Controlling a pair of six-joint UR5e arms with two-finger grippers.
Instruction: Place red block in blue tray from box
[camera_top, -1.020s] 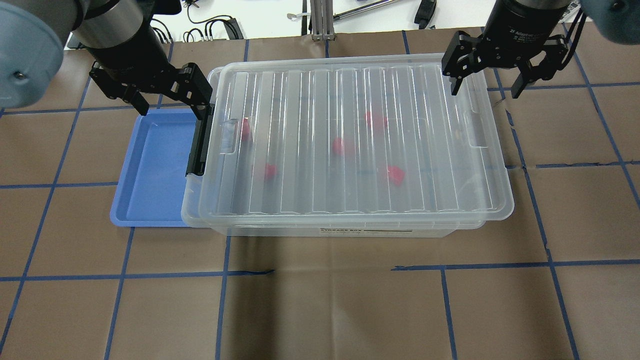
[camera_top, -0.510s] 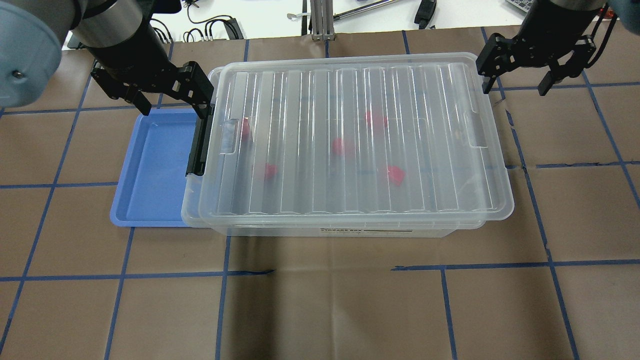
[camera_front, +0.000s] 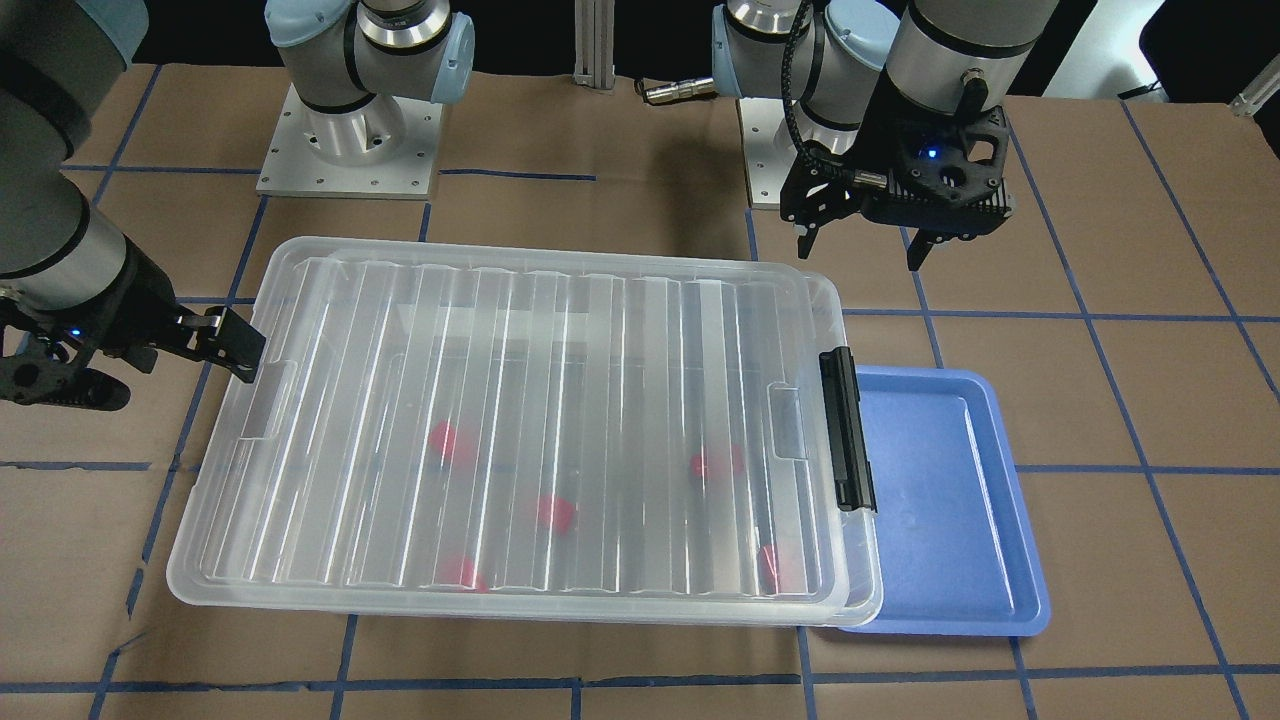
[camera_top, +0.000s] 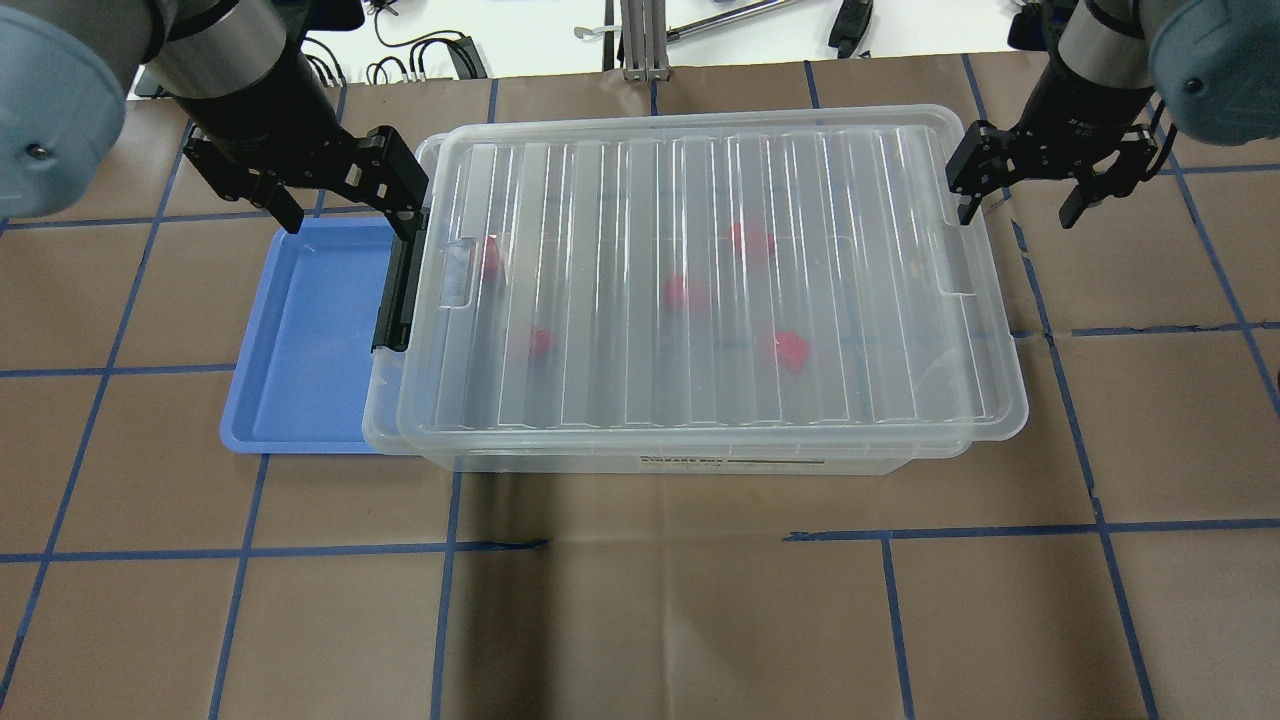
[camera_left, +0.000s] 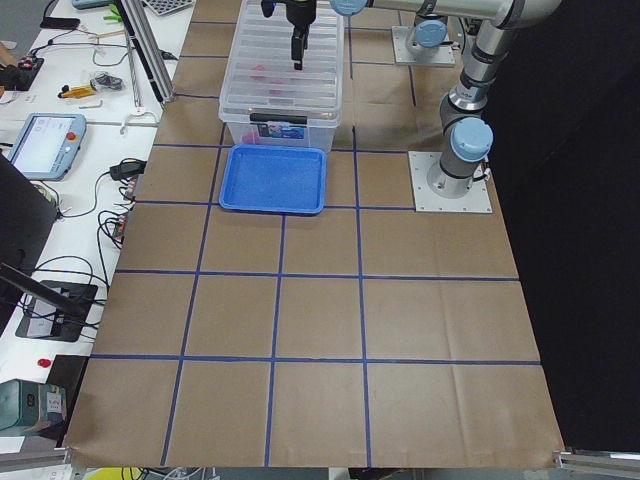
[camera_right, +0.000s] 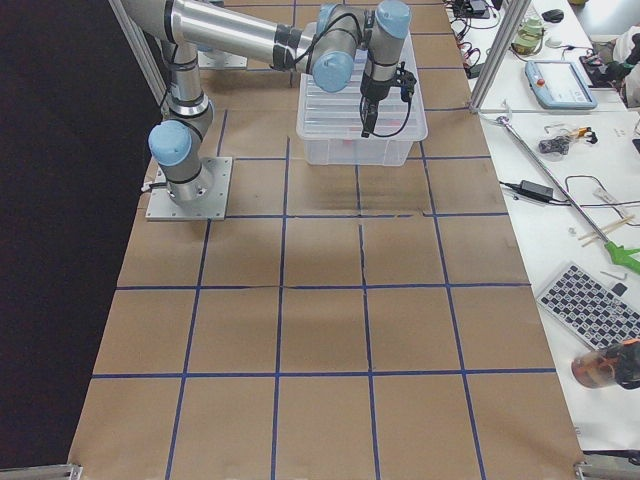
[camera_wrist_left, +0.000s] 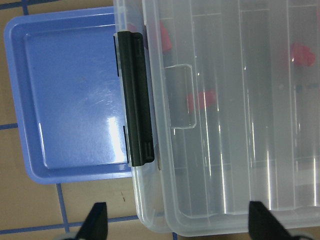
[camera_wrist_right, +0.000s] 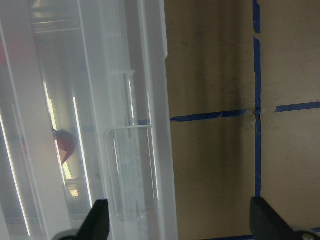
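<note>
Red blocks (camera_top: 790, 350) lie shut inside the box (camera_top: 700, 180). The left tool (camera_top: 350, 215), wide and empty, should hook the black latch (camera_top: 398, 290) squarely; the right tool (camera_top: 1017, 205), equally wide, can steady the far end.

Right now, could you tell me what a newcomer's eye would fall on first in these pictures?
The big clear box mid-table, its lid on, with five red blocks blurred beneath it. Next, the empty blue tray against the end with the black latch bar, on the robot's left. The left gripper and right gripper hang open at the box's two ends.
</note>
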